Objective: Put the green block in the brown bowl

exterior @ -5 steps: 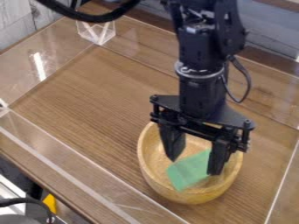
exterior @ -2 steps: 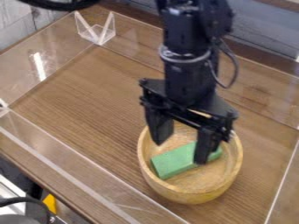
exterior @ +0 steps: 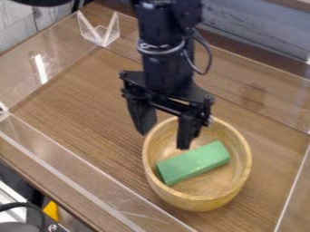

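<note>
green block (exterior: 194,164): lies flat inside the brown bowl (exterior: 237,190)
end effector (exterior: 165,124): fingers spread apart, empty; hangs over the bowl's far-left rim
bench (exterior: 72,109): carries the bowl

arm (exterior: 164,27) cut off at top edge, bowl's far rim (exterior: 169,136) behind hand (exterior: 165,122)

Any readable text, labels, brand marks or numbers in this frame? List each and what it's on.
None readable.
green block: plain, no markings.
brown bowl: bare wood grain only.
gripper and black arm: no legible label or logo at this resolution.
wooden table and clear acrylic walls: no print or signs.
</note>
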{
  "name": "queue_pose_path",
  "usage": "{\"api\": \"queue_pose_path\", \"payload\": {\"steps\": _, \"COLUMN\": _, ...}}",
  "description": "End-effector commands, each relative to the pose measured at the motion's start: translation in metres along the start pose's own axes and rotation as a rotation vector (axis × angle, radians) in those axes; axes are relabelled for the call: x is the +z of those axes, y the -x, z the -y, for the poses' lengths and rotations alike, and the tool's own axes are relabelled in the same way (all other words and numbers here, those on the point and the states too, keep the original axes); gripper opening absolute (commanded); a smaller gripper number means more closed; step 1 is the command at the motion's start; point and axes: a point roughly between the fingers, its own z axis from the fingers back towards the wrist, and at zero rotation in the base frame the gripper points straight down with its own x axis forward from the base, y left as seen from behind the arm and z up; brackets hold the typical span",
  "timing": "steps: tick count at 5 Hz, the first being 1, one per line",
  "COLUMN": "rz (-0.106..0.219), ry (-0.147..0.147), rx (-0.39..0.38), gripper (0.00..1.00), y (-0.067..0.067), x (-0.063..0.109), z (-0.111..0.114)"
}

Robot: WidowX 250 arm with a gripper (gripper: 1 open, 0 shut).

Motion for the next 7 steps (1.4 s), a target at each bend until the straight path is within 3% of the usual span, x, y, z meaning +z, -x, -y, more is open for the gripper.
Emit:
{"api": "queue_pose_path", "payload": {"steps": 1, "rz": 0.056, "ry": -0.014, "rx": 0.056, "gripper": 1.0, "y": -0.0147, "x": 0.0046, "z": -0.0086}}
{"api": "queue_pose_path", "payload": {"steps": 3, "rz": 0.071, "ry": -0.031, "rx": -0.024, "gripper": 1.0, "y": -0.0143, "x": -0.0007, "z": -0.018}}
{"api": "queue_pose_path", "payload": {"steps": 4, "rz": 0.074, "ry": -0.037, "rx": -0.092, "gripper": 0.0, "y": -0.0182, "x": -0.004, "z": -0.0168}}
{"api": "queue_pose_path", "payload": {"steps": 5, "rz": 0.073, "ry": -0.04, "rx": -0.152, "gripper": 1.0, "y": -0.0213, "x": -0.0016, "z": -0.0175}}
{"api": "queue_pose_path", "payload": {"steps": 7, "rz": 0.081, "ry": -0.047, "rx": -0.173, "gripper": 1.0, "y": -0.0167, "x": -0.0051, "z": -0.014}}
